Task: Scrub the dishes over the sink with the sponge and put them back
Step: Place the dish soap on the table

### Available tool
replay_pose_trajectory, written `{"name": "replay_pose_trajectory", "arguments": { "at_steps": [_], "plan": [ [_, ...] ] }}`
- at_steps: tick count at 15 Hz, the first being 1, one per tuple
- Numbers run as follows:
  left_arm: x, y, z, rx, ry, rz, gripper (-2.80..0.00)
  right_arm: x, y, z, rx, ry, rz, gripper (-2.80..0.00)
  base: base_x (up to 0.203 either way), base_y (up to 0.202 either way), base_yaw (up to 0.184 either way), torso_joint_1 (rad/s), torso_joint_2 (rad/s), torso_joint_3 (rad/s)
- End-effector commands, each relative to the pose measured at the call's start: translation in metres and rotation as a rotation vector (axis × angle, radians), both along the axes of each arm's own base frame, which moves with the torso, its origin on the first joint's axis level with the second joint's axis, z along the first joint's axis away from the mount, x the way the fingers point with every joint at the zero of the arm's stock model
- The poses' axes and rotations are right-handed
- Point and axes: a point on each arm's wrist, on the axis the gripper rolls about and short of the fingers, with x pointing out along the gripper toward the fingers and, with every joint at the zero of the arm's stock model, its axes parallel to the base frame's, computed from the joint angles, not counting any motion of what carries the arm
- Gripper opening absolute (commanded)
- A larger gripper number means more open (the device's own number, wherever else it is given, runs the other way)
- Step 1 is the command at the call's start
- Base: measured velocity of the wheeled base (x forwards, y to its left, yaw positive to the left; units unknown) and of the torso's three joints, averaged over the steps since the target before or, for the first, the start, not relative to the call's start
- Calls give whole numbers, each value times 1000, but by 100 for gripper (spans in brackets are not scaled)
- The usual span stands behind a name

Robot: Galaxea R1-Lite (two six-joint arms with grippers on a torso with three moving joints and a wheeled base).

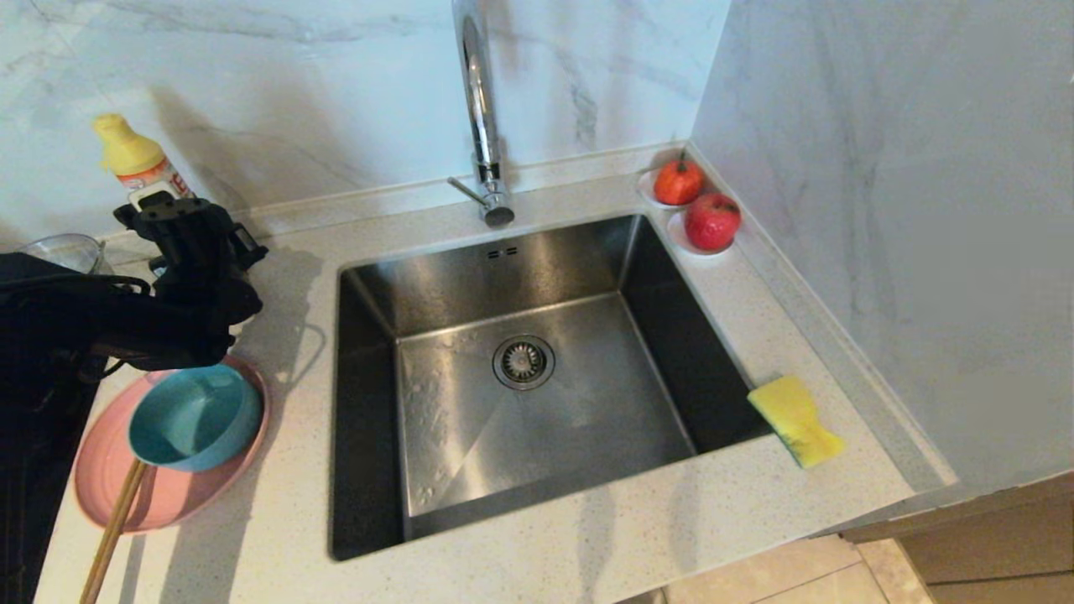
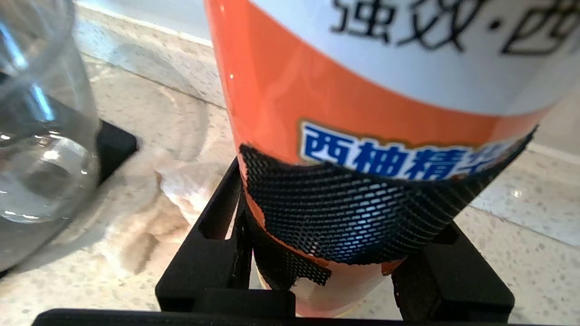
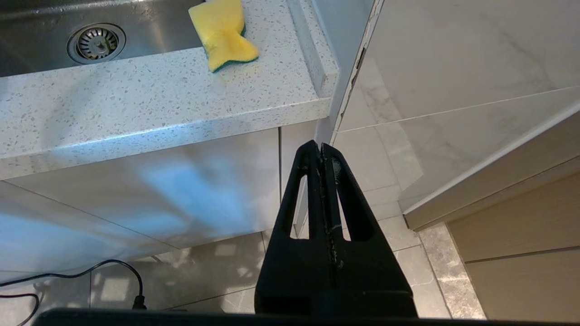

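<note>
**Left gripper clamped on the detergent bottle at the back-left of the counter**

The left gripper (image 2: 337, 253) sits at the back-left corner of the speckled countertop (image 1: 587, 537), its fingers (image 2: 213, 253) closed on either side of the orange-and-white detergent bottle (image 2: 362, 113), whose yellow cap shows above the gripper in the head view. A clear glass bowl (image 2: 41, 149) stands just beside the bottle, leaving only a narrow strip of counter between them, and the marble backsplash (image 1: 294, 101) rises close behind.

Just in front of that arm, the teal-blue bowl (image 1: 195, 417) rests inside the pink plate (image 1: 105, 470) near the counter's left edge, with wooden chopsticks (image 1: 113, 528) lying across the plate's rim toward the front edge. The plate lies close to the left rim of the stainless-steel sink (image 1: 470, 436).

The yellow sponge (image 1: 795, 419) lies on the counter at the sink's right rim, one end overhanging the basin. At the back-right corner, 2 red fruits (image 1: 711, 221) sit on small white saucers against the side wall (image 1: 906, 210), and the chrome faucet (image 1: 481, 109) stands behind the basin.

The right gripper (image 3: 322, 151) is held above counter height, out past the front-right edge and above the tiled floor (image 3: 385, 235), its fingers pressed together on nothing.
</note>
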Motion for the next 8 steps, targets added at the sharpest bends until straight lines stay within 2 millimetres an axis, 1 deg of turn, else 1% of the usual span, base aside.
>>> {"name": "replay_pose_trajectory", "arguments": {
  "at_steps": [1,3,4,6,8],
  "plan": [
    [3,1,-6,-5,6,6,-280,0,0,0,0,1,0,-280,0,0,0,0,0,0],
    [3,1,-7,-6,12,7,-280,0,0,0,0,1,1,-280,0,0,0,0,0,0],
    [3,1,-7,-6,12,9,0,0,0,0,0,1,-1,-280,0,0,0,0,0,0],
    [1,1,-2,-1,5,8,0,0,0,0,0,1,0,-280,0,0,0,0,0,0],
    [-3,0,10,5,-19,6,0,0,0,0,0,1,1,-280,0,0,0,0,0,0]
  ]
}}
